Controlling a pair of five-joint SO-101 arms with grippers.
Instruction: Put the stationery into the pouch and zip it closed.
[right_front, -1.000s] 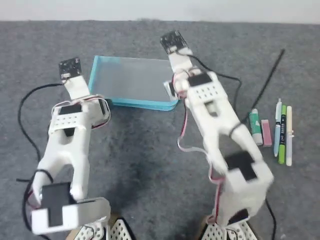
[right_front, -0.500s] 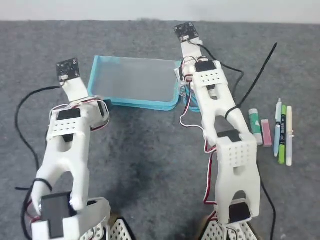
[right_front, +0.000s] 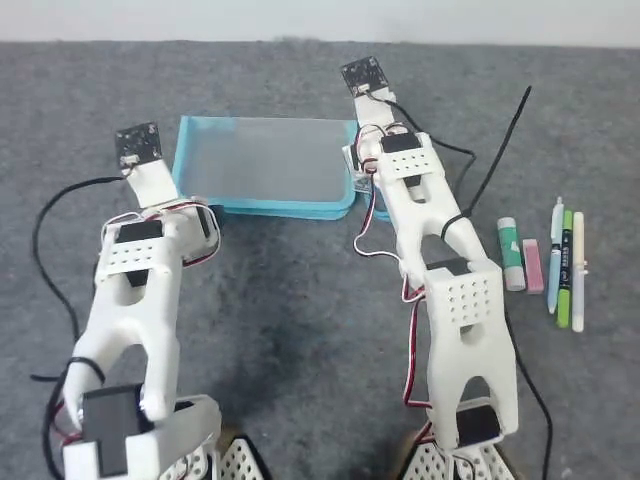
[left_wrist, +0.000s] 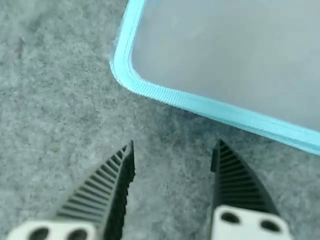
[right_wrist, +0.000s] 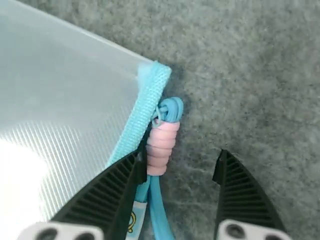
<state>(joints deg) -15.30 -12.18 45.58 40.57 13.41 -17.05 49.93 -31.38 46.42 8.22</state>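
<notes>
Ahead of my right pincer (right_wrist: 182, 165) the pouch (right_wrist: 60, 100) is frosted, faintly glossy plastic edged in woven turquoise cloth. Its pink pull (right_wrist: 161, 147), beside one finger, looks smooth, ribbed and rubbery. My fingers (right_wrist: 240, 185) are matt black plastic, ridged. Beneath lies rough grey felt-like matting (right_wrist: 260, 75).

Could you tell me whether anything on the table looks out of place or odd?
Nothing stands out. The pouch lies flat on the grey mat, its pink zipper pull by the open right gripper, and the stationery sits in a tidy row off to one side, not yet in the pouch.
</notes>
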